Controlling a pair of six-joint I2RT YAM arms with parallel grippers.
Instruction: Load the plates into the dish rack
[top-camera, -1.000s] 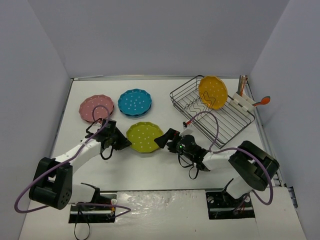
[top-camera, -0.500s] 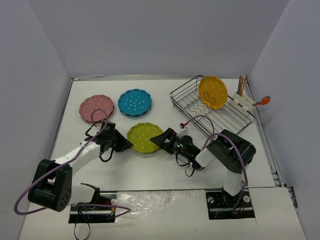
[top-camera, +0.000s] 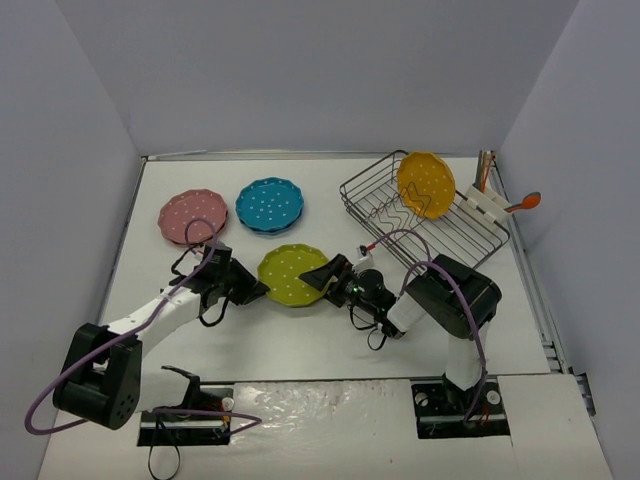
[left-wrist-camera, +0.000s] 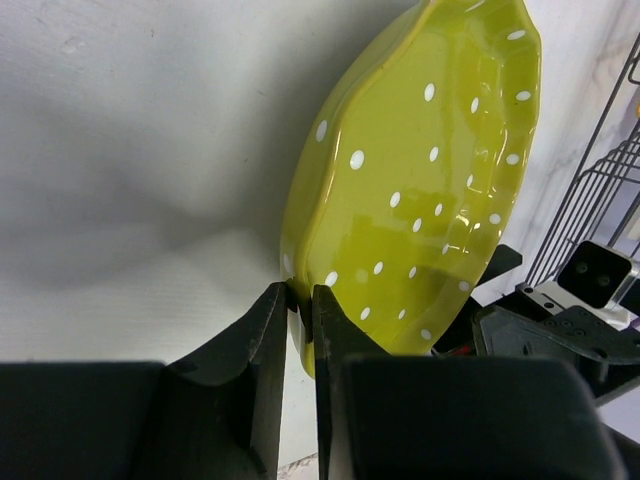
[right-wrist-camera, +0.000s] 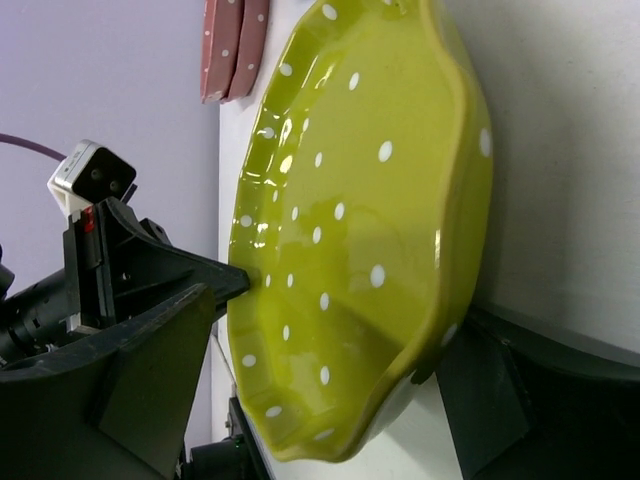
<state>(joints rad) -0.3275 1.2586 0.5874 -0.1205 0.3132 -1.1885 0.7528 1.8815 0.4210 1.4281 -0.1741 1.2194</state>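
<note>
Left gripper (left-wrist-camera: 300, 300): jaws nearly closed, with the scalloped rim of the yellow-green plate (left-wrist-camera: 420, 190) pinched between them at the plate's left edge. Right gripper (right-wrist-camera: 330, 330): jaws wide apart, straddling the opposite rim, one finger over the bowl and one under it. The lower finger appears to touch the underside, but no clamp is evident. The plate sits near the middle of the table (top-camera: 300, 340), somewhat toward the near edge and between the two arms. Whether it is lifted clear of the surface cannot be told. The dish rack (top-camera: 450, 245) stands at the far right corner with an orange plate (top-camera: 425, 184) upright in its dividers. A pink plate (top-camera: 192, 216) and a blue plate (top-camera: 269, 205) lie toward the far left corner. Handling assessment: the plate looks rigid, glazed and glossy, so likely slippery and liable to chip if dropped. It seems light, and the raised rim is the sensible place to grip, with pads seated past the scallops. Views: only the left wrist view confirms the pinch on the rim and shows rack wires just beyond the plate. The right wrist view shows the open straddle and suggests the pink item is a stack of two. The top view alone gives the layout and the free rack slots.
</note>
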